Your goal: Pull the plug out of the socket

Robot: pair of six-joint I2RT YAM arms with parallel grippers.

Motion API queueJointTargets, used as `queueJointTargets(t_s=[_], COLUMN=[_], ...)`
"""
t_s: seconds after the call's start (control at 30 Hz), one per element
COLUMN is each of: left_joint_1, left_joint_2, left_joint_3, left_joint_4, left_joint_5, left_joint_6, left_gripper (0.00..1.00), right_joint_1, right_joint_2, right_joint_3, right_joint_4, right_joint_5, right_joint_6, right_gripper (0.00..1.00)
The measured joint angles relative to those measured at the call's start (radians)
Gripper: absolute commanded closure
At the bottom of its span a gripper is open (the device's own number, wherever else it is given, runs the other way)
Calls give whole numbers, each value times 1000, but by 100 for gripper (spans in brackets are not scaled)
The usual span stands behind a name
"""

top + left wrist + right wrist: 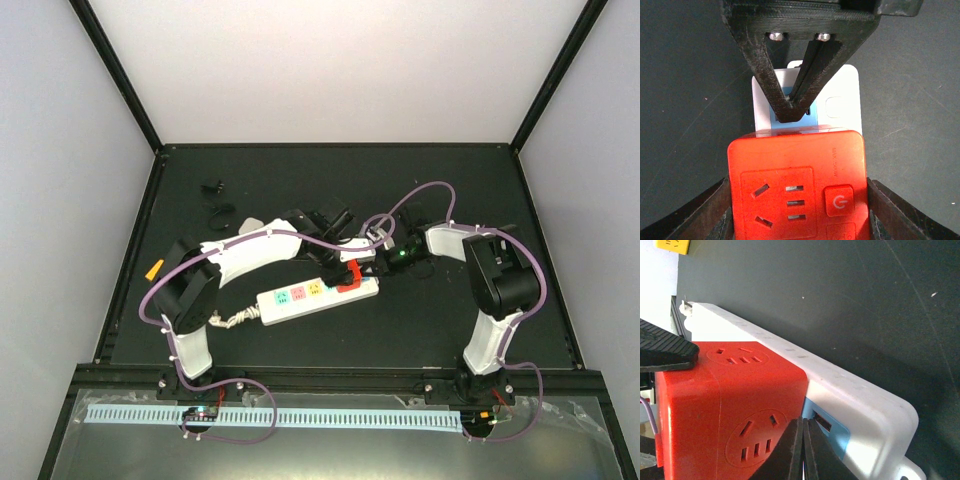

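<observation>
Red cube plug (795, 190) sits seated in the right end of the socket (300, 296), just beside its blue outlet face (832, 432). Socket lies flat and slightly diagonal in the middle of the counter (450, 330), cord stub (232, 320) pointing left. Left claw (797, 217) straddles the plug with one finger flush on each side: gripping it, set up for the pull. Right claw (802, 450) is closed on nothing, tips together on the blue face (likely pinning the strip so it doesn't lift with the plug). Plug not yet out.
</observation>
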State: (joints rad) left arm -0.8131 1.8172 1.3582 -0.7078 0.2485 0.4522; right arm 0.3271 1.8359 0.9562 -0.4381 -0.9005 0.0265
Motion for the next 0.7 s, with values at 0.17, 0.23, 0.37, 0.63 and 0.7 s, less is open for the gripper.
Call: queueJointTargets(t_s=[0.17, 0.23, 0.37, 0.63, 0.7], left_joint_1=[0, 0, 0, -1, -1], left_joint_2=[-5, -10, -28, -103, -114], left_joint_3=[-2, -6, -14, -15, -14], left_joint_4=[-7, -7, -10, -26, -29], left_joint_5=[0, 0, 1, 32, 40], left_joint_6=[-1, -3, -7, -10, -10], left_gripper=[63, 65, 68, 70, 70], right_joint_1=[0, 1, 6, 7, 7], right_joint_2=[10, 11, 24, 34, 38], right_joint_3=[8, 13, 29, 50, 55], right_joint_4=[-11, -17, -43, -77, -84], right_joint_5=[-4, -3, -4, 1, 1], right_joint_6=[-3, -4, -15, -29, -29], right_gripper=[93, 93, 93, 93, 93])
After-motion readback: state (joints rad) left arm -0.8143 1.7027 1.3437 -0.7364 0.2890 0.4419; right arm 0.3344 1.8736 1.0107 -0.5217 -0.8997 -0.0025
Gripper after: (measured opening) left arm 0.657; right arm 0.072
